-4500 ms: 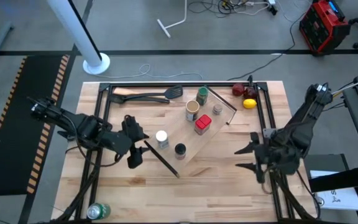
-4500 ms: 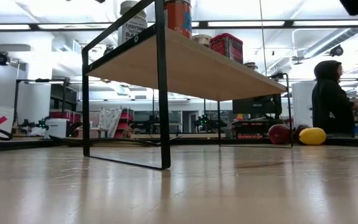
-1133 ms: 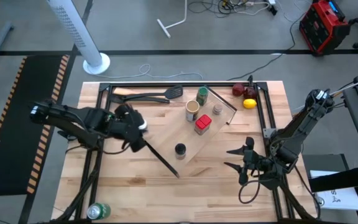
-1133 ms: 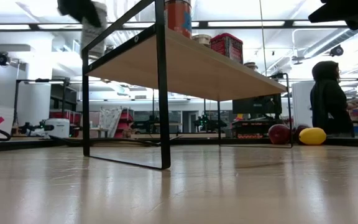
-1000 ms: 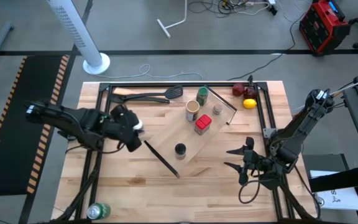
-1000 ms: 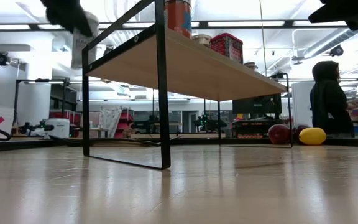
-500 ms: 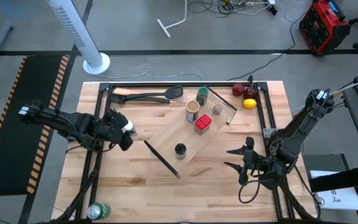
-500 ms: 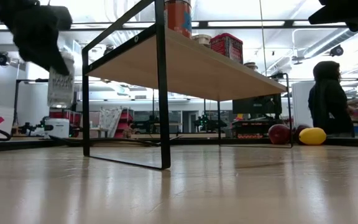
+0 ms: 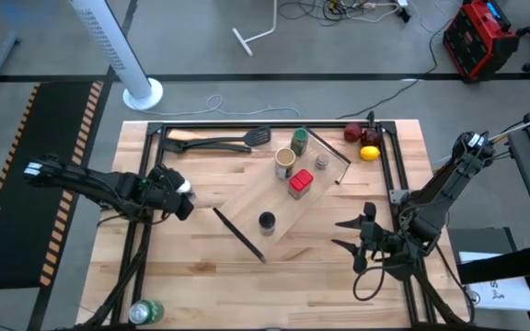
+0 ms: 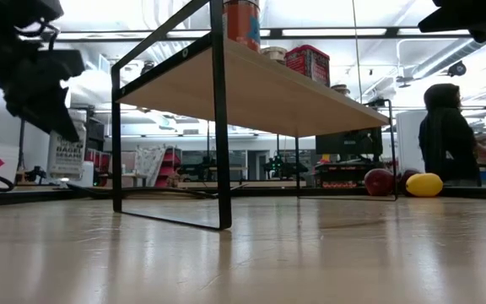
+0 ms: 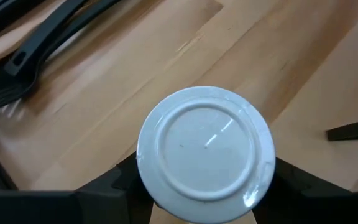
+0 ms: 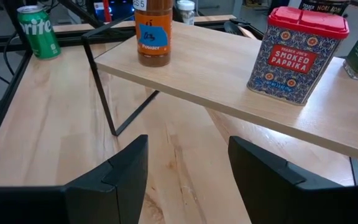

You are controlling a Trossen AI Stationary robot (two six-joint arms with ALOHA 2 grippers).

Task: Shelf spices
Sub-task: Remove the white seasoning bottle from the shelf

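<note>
The shelf (image 9: 251,198), a pale board on thin black legs, stands slantwise at mid-table. On it stand a green jar (image 9: 299,141), a tan cylinder (image 9: 284,163), a red tin (image 9: 300,183), a small shaker (image 9: 322,162) and a black-capped jar (image 9: 266,221). Left of the shelf, my left gripper (image 9: 178,195) is shut on the white-capped jar (image 10: 66,154). My right gripper (image 9: 350,235) waits open near the shelf's right side, higher than the board (image 12: 229,93). My left gripper pinches the white-capped jar between its two fingers (image 11: 114,180), which sit on opposite sides of the jar just below the white cap (image 11: 204,146). The fingers come from above, pointing down. The jar hangs about upright below them (image 10: 66,165), a little clear of the table.
A black tube frame (image 9: 155,129) rings the work area. Black spatulas (image 9: 219,142) lie at the far left, a lemon (image 9: 369,153) and dark red fruit (image 9: 353,132) at the far right. A green can (image 9: 145,311) lies near the front left. A person (image 10: 445,135) stands beyond the table.
My left gripper has carried the white-capped jar away from the shelf toward the table's left edge and downward, from above board height to just over the tabletop. The jar stays held and roughly upright.
</note>
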